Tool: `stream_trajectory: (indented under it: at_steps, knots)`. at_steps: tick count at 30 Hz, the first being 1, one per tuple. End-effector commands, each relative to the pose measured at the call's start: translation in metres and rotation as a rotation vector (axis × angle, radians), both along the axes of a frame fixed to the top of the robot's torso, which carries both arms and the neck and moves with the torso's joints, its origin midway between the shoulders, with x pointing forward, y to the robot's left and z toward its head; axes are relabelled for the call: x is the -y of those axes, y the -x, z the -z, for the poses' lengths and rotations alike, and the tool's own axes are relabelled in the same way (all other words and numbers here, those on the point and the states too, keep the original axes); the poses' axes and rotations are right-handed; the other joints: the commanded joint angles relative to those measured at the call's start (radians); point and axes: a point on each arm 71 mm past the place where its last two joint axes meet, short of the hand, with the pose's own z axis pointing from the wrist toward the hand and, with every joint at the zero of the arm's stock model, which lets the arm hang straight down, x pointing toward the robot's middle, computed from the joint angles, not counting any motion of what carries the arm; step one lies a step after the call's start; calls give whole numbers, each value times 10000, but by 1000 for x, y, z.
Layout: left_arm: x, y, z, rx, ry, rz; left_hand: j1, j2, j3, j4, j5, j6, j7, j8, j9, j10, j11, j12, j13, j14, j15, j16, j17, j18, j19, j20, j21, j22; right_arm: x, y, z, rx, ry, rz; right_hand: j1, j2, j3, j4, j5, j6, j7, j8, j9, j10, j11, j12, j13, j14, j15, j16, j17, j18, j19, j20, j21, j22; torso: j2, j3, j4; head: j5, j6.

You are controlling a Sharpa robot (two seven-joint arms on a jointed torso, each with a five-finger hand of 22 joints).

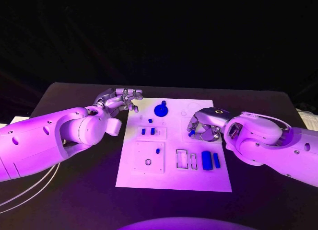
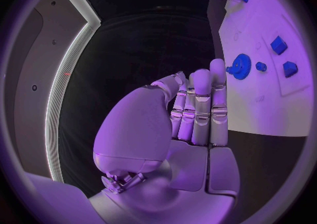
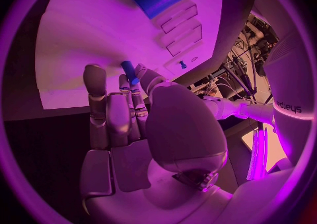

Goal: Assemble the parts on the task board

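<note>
White rectangular task board [image 1: 174, 177] mid-table, dark margins on all sides. Left hand [image 1: 121, 99], fingers together and partly curled, empty, at its far-left corner. Right hand [image 1: 202, 127] pinches one small blue peg [image 3: 129, 71] above the board's right side. Two blue bars [image 1: 210, 159] lie near its right edge.

Violet-magenta light washes the whole scene, brightest on the task board [image 1: 174, 179], which glows pale against the near-black table [image 1: 269, 191] around it. Beyond the board's far edge the background falls into darkness. The arms' rounded shells carry soft glare. Both wrist views bend straight edges strongly toward their dark circular rims, and the nearest palm surfaces look soft.
</note>
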Motion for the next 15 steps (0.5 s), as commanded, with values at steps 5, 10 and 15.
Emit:
stream_trajectory:
  at_steps: [5, 10, 15]
  knots:
    - [2, 1, 0, 21, 51, 242, 70, 52, -1, -45, 63, -52, -10, 41, 2, -70, -30, 69, 11, -87, 1, -57, -24, 195, 2, 89, -43, -14, -1, 1, 4, -7, 329, -25, 187, 216, 361, -60, -500, 139, 10, -1, 15, 225, -32, -98, 1, 326, -66, 65, 14, -158, 83, -32, 81, 51, 0, -1, 3, -3, -33]
    - [2, 1, 1, 10, 49, 246, 70, 52, -1, -45, 63, -52, -10, 41, 2, -70, -30, 69, 11, -87, 1, -57, -24, 195, 2, 89, -43, -14, -2, 1, 3, 240, 171, -62, 435, 372, 700, -242, -658, 299, 4, 60, 54, 589, -110, -22, 36, 373, -131, 240, 204, -223, 245, -70, 364, 476, -4, -2, 3, -5, -53]
    - [2, 1, 1, 5, 50, 251, 70, 52, -1, -45, 63, -52, -10, 41, 2, -70, -30, 69, 11, -87, 1, -57, -24, 195, 2, 89, -43, -14, -4, 2, -2, 647, -257, -176, 582, 442, 994, -434, -666, 383, 5, 93, 80, 929, -172, 57, 66, 417, -186, 411, 377, -292, 407, -114, 675, 914, -5, -3, -4, -5, -69]
